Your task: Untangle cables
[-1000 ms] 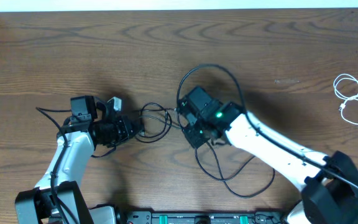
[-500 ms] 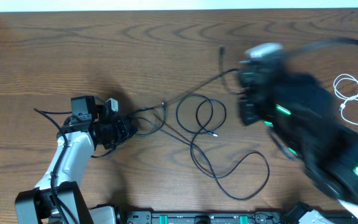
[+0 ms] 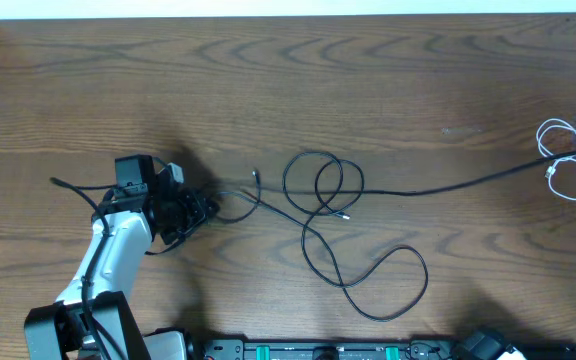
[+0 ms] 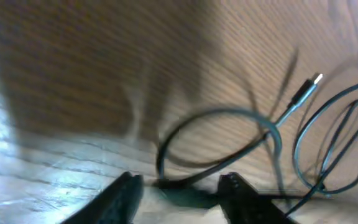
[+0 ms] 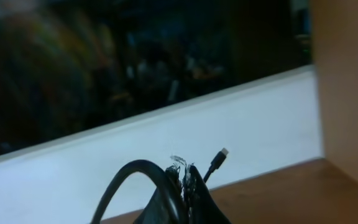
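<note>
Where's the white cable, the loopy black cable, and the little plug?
white cable (image 3: 566, 157), overhead view, where its two loops meet.
black cable (image 3: 311, 153), overhead view, top of its left loop.
plug (image 4: 306, 89), left wrist view, the dark body behind its silver tip.

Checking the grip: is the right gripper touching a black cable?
Touching. The right wrist view shows the right gripper shut on the black cable, which loops out from between its fingertips.
</note>
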Motion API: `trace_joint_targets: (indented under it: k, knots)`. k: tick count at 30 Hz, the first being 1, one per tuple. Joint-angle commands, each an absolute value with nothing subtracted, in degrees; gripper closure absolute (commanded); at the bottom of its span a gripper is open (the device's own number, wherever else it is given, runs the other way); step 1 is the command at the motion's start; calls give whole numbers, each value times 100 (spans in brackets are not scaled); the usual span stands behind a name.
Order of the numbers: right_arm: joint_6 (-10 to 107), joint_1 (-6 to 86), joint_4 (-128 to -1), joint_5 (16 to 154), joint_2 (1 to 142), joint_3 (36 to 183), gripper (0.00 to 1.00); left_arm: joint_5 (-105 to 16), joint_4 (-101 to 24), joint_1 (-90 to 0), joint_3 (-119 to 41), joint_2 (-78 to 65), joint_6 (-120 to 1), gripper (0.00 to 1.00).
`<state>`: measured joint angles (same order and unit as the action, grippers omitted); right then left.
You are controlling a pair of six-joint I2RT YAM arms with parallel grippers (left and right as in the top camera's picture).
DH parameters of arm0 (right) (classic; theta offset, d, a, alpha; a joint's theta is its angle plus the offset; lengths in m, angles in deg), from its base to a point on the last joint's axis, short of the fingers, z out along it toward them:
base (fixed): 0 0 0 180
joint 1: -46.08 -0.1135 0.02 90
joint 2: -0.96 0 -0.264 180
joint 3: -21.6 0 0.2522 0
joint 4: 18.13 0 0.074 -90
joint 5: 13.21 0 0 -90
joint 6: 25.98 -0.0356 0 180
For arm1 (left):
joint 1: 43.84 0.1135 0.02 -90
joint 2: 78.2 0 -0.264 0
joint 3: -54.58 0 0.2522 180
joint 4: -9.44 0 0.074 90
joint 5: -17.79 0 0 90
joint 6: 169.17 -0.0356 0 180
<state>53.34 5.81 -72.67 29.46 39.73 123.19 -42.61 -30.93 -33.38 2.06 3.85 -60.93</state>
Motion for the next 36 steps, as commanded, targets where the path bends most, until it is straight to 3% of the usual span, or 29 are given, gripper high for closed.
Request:
trace_joint_targets:
  k: [1,7,13,21,29,36]
  knots:
    - [5404,614,-7426,2045,4091,12321,99,-4445,-3104,-3306,249,422,-6039,13]
    - [5540,614,-7496,327,4108,12321,99,-4617,-3108,-3286,249,422,-5984,8]
    - [5752,614,-7492,-549,4108,12321,99,-4932,-3252,-3019,249,422,-5628,7]
    - [5817,614,-7929,214,4241,12315,99,-4871,-3386,-2657,249,422,-5590,7]
    - [4591,629,-9505,784,4991,12310,99,-4869,-3405,-2657,249,422,-5590,7]
    - [4388,1202,-10073,1368,5454,12310,99,-4866,-3405,-2657,249,422,-5590,7]
